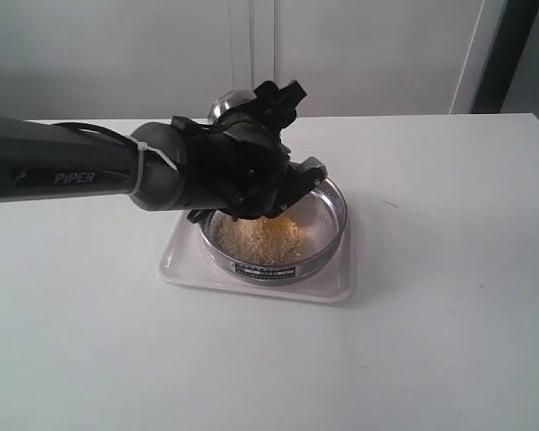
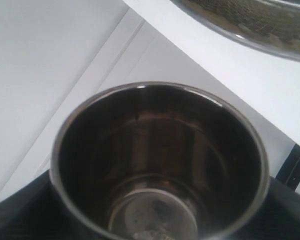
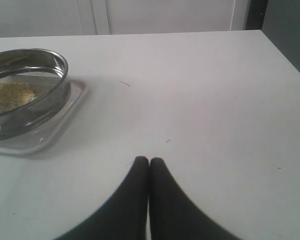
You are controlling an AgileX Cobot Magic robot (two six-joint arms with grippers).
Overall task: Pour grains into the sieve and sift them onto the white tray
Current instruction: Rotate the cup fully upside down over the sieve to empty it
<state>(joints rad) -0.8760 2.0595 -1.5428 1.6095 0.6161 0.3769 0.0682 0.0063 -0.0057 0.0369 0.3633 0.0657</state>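
Note:
My left gripper is shut on a small steel cup, held tipped over the sieve. The left wrist view looks into the cup: it is almost bare, with a few specks at its bottom, and black fingers flank it. The sieve, a wide steel ring, stands on the white tray. A sandy yellow pile of grains lies on its mesh. In the right wrist view my right gripper is shut on nothing over bare table, well away from the sieve.
The white table runs wide on all sides of the tray. Its far edge meets a white panelled wall. The left arm stretches in from the left, hiding the sieve's rear left part. A dark upright stands at the back right.

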